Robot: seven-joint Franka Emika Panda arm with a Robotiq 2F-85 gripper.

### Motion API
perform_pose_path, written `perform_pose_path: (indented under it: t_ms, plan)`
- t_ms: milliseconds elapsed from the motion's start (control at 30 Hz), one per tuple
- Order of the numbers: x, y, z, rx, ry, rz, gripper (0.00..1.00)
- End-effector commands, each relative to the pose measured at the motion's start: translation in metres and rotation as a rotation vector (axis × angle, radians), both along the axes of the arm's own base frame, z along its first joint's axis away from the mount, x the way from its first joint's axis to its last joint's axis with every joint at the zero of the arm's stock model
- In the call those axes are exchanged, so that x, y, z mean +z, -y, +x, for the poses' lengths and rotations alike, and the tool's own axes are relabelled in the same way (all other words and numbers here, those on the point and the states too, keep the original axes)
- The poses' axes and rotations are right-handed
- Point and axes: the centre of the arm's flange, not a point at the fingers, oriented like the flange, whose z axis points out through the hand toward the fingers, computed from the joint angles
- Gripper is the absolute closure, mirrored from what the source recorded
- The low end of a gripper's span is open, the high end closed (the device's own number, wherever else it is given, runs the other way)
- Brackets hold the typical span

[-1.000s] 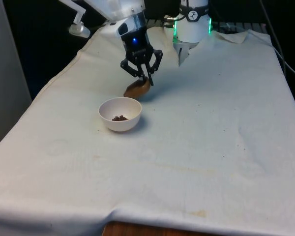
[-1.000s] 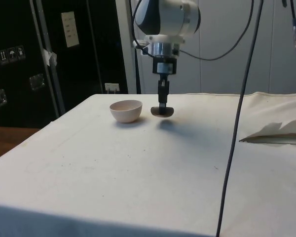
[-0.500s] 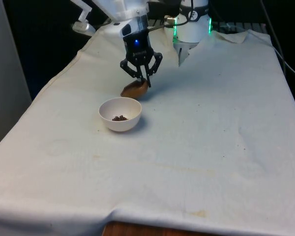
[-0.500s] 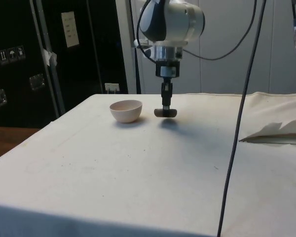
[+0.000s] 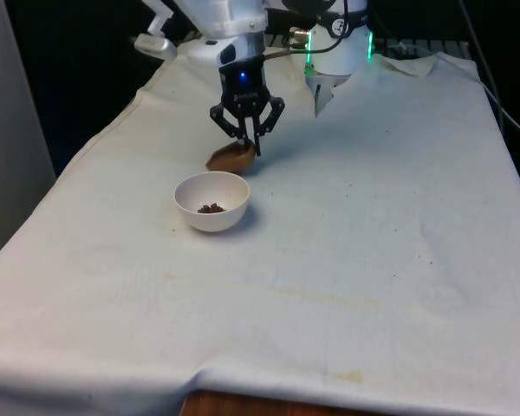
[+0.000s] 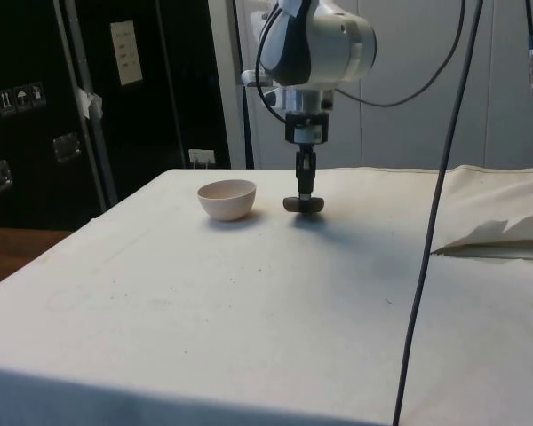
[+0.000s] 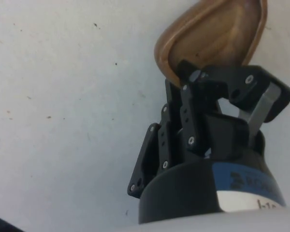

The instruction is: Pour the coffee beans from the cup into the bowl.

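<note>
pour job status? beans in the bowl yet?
Done: beans lie in the white bowl. In hand: the gripper is shut on the brown cup's rim, low over the cloth behind the bowl; the cup looks empty. Left: set it down, release.

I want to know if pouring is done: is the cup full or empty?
Empty. In the wrist view the cup shows a bare brown inside, and in the front view the beans lie in the bowl.

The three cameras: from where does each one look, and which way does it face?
Front view: looks across the table toward the arm; the tool holds the brown cup behind the white bowl.
Side view: from the table's side, facing dark cabinets; the arm hangs above the cup.
Wrist view: looks down along the tool onto the cup.
Front and side share the bowl.
</note>
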Motion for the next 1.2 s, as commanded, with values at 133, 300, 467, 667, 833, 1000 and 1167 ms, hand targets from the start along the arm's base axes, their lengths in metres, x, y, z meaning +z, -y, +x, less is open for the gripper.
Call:
perform_pose_path:
  t_ms: [133, 300, 467, 667, 833, 1000, 1167]
  plan:
    - [-0.004, -0.001, -0.005, 0.001, 0.004, -0.051, 0.97]
    - [-0.007, -0.001, -0.008, 0.003, 0.009, -0.077, 0.97]
    - [-0.008, -0.002, -0.01, 0.007, 0.017, -0.102, 0.97]
    - [-0.007, -0.004, -0.011, 0.014, 0.026, -0.107, 0.81]
    - [-0.01, -0.003, -0.013, 0.01, 0.026, -0.135, 0.55]
    - [-0.007, -0.004, -0.011, 0.014, 0.03, -0.12, 0.29]
    - [-0.008, -0.004, -0.013, 0.011, 0.028, -0.135, 0.01]
